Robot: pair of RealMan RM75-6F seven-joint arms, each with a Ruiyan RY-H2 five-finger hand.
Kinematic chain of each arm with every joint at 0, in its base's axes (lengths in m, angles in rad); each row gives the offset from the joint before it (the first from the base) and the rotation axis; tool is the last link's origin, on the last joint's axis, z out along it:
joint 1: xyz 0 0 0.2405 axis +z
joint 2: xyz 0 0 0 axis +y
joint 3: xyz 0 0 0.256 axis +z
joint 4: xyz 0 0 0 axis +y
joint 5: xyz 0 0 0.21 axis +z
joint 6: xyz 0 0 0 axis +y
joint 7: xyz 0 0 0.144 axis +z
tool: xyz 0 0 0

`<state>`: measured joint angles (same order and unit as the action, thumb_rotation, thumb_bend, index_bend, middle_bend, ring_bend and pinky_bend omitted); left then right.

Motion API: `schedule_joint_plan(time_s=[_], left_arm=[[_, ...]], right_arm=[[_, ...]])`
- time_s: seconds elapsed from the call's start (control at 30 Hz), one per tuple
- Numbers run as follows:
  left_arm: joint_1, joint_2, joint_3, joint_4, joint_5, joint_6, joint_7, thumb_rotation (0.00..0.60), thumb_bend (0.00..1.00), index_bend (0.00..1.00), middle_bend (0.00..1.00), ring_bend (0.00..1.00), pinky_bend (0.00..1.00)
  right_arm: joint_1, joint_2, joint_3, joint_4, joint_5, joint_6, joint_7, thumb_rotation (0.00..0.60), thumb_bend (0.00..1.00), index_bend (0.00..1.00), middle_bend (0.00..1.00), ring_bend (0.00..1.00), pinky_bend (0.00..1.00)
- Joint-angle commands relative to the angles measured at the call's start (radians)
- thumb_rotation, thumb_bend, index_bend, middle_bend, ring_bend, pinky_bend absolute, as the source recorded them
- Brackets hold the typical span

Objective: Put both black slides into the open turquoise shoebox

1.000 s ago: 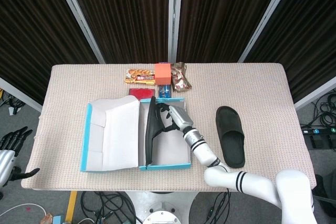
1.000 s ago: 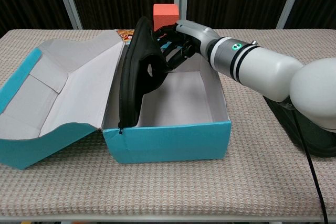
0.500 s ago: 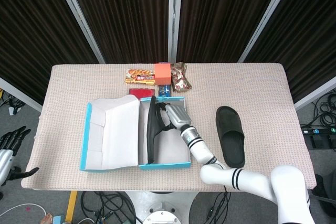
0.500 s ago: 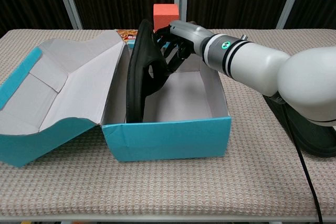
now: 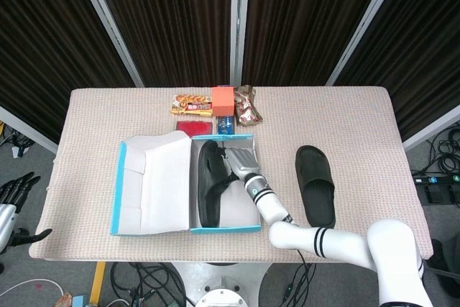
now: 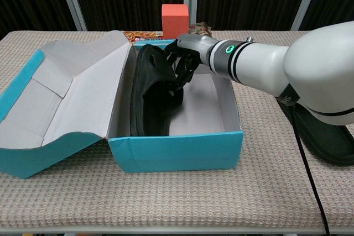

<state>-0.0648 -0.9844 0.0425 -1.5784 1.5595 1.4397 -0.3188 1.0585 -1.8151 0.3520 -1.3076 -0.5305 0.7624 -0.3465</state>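
Observation:
The open turquoise shoebox (image 5: 228,228) (image 6: 177,150) stands at the table's middle, its lid (image 5: 154,181) folded out to the left. One black slide (image 5: 210,181) (image 6: 152,100) lies inside it, tilted against the left wall with its sole toward the lid. My right hand (image 5: 238,160) (image 6: 185,56) reaches over the box's far end, and its fingers grip the slide's strap. The second black slide (image 5: 316,185) (image 6: 326,142) lies flat on the table to the right of the box. Off the table's left edge hangs my left hand (image 5: 14,190), holding nothing, fingers apart.
Behind the box stand an orange block (image 5: 222,100) (image 6: 175,19), a snack packet (image 5: 192,106), a brown wrapper (image 5: 249,104), a red item (image 5: 192,128) and a small blue item (image 5: 225,126). My right forearm (image 6: 265,70) crosses between the box and the second slide.
The slide stood on edge above the box's left wall; it has come down into the box and now leans flatter. My right hand followed it down.

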Motion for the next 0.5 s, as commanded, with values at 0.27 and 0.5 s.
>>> schedule_joint_plan(time_s=[0.27, 0.5], left_arm=[[0.002, 0.000, 0.001, -0.001, 0.001, 0.003, -0.001, 0.600, 0.02, 0.07, 0.02, 0.00, 0.00], [0.000, -0.004, 0.003, 0.001, 0.003, -0.003, -0.002, 0.600, 0.02, 0.07, 0.02, 0.00, 0.00]], right_arm=[[0.027, 0.054, -0.011, -0.074, 0.082, 0.005, -0.035, 0.600, 0.09, 0.32, 0.36, 0.21, 0.40], [0.028, 0.121, -0.028, -0.118, 0.072, -0.045, -0.016, 0.600, 0.00, 0.01, 0.12, 0.00, 0.19]])
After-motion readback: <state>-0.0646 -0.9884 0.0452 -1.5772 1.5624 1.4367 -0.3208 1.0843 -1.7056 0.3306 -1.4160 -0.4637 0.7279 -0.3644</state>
